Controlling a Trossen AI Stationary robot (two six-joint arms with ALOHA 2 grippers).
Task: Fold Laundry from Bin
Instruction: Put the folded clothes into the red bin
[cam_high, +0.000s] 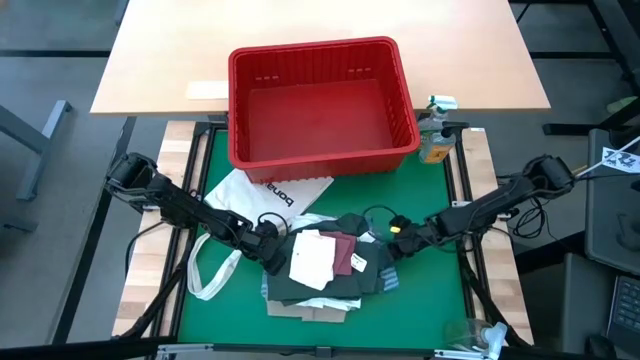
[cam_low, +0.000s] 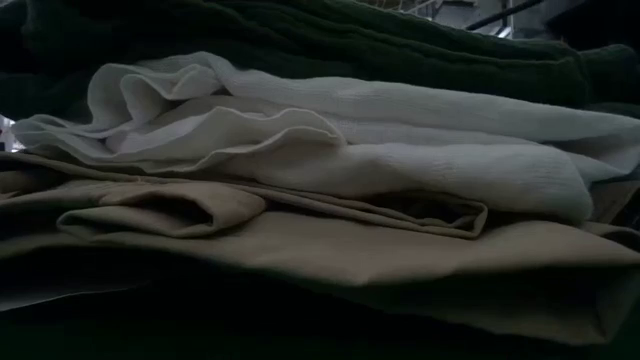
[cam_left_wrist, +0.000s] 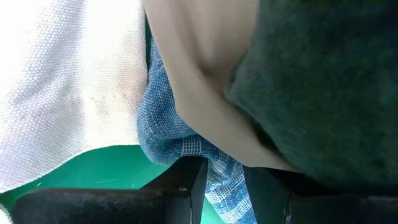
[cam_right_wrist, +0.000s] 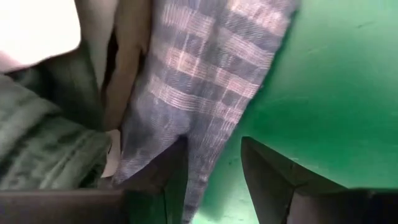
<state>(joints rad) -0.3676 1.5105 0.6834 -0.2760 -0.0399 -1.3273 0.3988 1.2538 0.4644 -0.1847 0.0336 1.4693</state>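
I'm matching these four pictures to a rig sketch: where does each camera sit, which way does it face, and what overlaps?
High: overhead, slanting down on the red bin, laundry pile, both arms.
Low: table height, level, filled by tan shirt and white shirt; no arm shows.
Left wrist: on left arm, past left tool at blue-striped cloth.
Right wrist: on right arm, past right tool.
Shared: both wrist views show that striped cloth on the green mat.

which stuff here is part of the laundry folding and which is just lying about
Job: red bin, empty; laundry pile; blue-striped cloth, between the left gripper's fingers; right gripper at the pile's other side.
Lying about: white tote bag; bottle.
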